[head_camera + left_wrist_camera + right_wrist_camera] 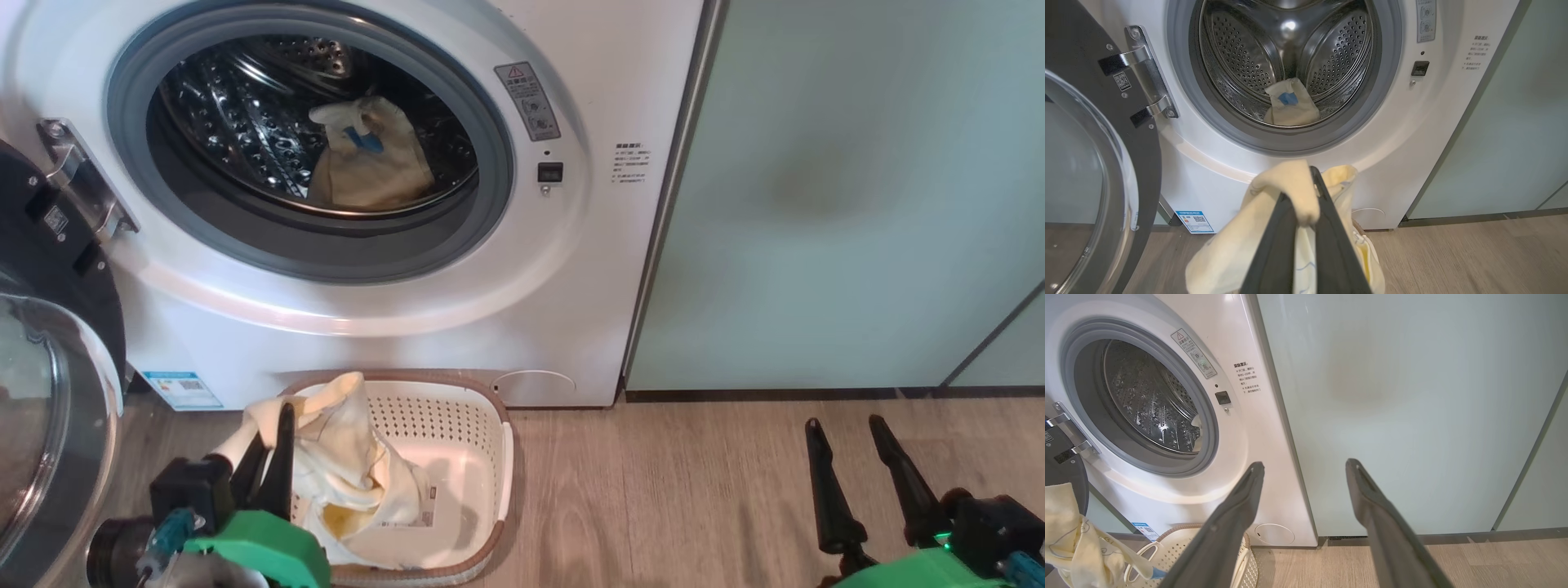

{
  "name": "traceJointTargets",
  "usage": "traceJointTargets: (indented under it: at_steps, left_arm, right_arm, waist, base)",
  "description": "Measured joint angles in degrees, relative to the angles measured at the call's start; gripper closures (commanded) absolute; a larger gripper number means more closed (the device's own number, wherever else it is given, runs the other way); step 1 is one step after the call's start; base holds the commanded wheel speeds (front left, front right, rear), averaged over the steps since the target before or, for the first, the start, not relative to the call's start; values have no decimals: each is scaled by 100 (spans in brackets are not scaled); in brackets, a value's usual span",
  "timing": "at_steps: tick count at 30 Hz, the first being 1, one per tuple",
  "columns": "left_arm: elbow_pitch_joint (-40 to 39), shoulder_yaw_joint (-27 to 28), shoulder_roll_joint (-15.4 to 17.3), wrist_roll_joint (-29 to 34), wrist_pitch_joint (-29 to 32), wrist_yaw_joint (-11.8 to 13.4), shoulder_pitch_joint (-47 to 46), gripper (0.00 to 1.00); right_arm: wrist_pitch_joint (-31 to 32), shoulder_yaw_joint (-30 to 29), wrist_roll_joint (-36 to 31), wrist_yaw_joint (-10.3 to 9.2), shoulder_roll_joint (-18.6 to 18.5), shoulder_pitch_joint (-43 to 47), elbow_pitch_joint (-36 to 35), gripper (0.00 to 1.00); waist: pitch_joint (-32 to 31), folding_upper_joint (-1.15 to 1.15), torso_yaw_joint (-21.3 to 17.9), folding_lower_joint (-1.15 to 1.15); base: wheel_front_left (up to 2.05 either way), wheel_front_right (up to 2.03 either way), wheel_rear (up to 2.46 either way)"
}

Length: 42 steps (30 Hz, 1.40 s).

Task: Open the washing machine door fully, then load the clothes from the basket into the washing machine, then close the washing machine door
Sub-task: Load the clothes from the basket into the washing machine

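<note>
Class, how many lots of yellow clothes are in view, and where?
2. One garment lies in the drum; a bunch, pinched by the left fingers, trails from the basket. It may hide more pieces.

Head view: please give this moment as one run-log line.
step: loading | washing machine door: open | left pincer: shut on held garment, hanging into basket | right pincer: open, empty | washing machine: loaded garment in drum

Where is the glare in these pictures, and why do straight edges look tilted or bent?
Head view: a white sheen streaks the washing machine below its opening, and glints dot the drum. Left wrist view: one bright glint deep in the drum. Right wrist view: the wide lens slants the cabinet edges and enlarges the right end effector.
</note>
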Motion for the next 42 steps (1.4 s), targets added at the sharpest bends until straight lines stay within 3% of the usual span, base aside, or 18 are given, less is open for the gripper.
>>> traceJointTargets:
  at_steps: [17,28,36,42]
  left_arm:
    - [457,52,-23,-205,-25,-10,-496,100]
    - [1333,274,62,-256,54,-55,-1957,100]
    - [1851,403,294,-325,325,-319,-3074,100]
    - [2124,397,615,-471,956,-613,-3884,100]
  right_arm:
    - [-3,101,8,0,3,-48,47,0]
    - [-101,148,75,0,0,-514,45,0]
    - [-256,165,191,0,1,-938,111,0]
    - [-330,190,316,0,9,-1203,227,0]
  waist:
    - [310,0,-112,0]
    - [1052,0,-283,1]
    - [1733,0,-530,2]
    - [2200,0,-766,2]
  base:
    - [0,0,0]
    - [0,0,0]
    - [0,0,0]
    - [0,0,0]
